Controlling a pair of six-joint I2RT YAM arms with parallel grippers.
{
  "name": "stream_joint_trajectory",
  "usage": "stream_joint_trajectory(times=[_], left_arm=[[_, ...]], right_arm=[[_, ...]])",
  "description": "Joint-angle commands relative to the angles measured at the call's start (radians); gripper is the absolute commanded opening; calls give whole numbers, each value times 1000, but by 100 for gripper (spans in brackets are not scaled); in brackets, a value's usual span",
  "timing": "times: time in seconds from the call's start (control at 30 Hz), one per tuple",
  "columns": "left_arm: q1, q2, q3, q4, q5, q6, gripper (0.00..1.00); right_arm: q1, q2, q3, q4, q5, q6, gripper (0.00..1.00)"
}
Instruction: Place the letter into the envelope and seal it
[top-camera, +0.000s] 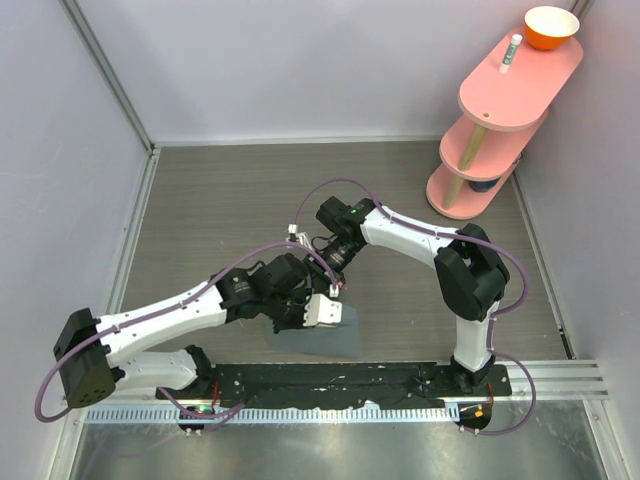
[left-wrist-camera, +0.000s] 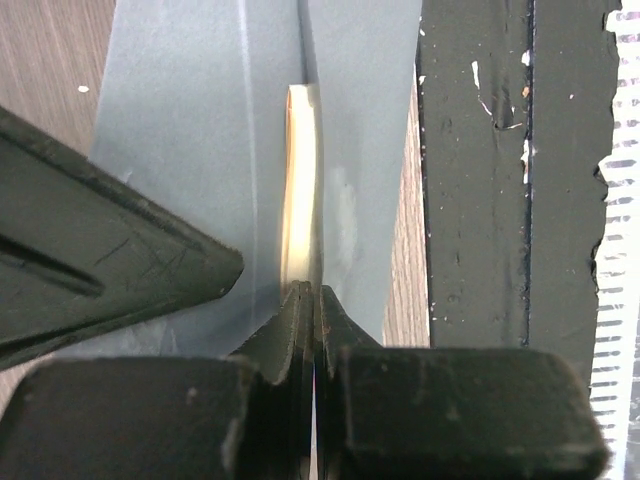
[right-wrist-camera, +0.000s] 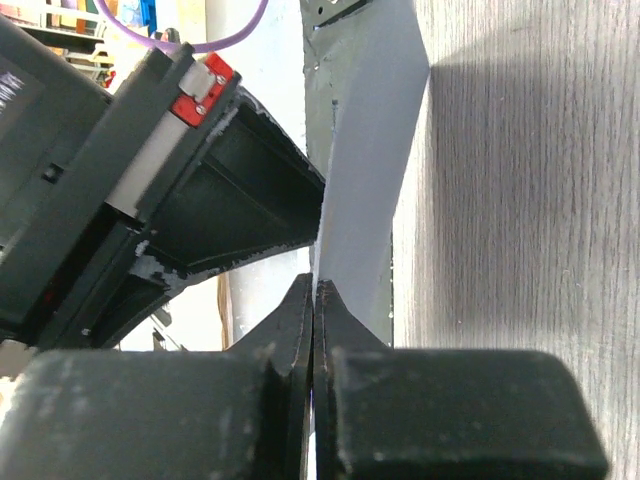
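you're mid-insertion: your left end effector (left-wrist-camera: 312, 295) is pinched shut on the envelope; the tan letter (left-wrist-camera: 298, 180) stands just ahead of its tips between the envelope (left-wrist-camera: 190, 130) layers. the right end effector (right-wrist-camera: 315, 290) clamps the envelope's edge. next, push the letter fully in, then seal.

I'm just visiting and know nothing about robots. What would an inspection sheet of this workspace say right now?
Surface: grey wood-grain table.
Job's things: blue-grey envelope near the arms' bases; tan letter showing between its layers.
Clutter: pink shelf in the far right corner, orange bowl on top.
Grippers: left gripper and right gripper, fingers shut on the envelope.
Cables: purple cables looped along both arms.
Surroundings: pale walls; black rail at the near edge.
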Motion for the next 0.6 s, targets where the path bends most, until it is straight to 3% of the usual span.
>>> stream_joint_trajectory(times=[0.0,0.07,0.1,0.2,0.37,0.4,0.57], left_arm=[[-14,32,20,0,17,-41,1],[-1,24,36,-23,-4,-37,8],[9,3,44,-32,-3,-31,21],[93,-57,93,-87,72,-18,43],[291,-82,220,-177,195,-26,62],[327,-79,239,-187,244,-43,71],[559,-33,302,-164,347,-196,84]], right_arm=[[-16,-24,30,30,-16,7,1],[-31,-22,45,31,15,-3,1],[-54,-22,50,31,52,-10,1],[-118,-27,63,65,101,-10,1],[-187,-16,114,126,242,-45,1],[-195,-3,120,135,269,-49,1],[-232,-5,93,309,502,-51,1]])
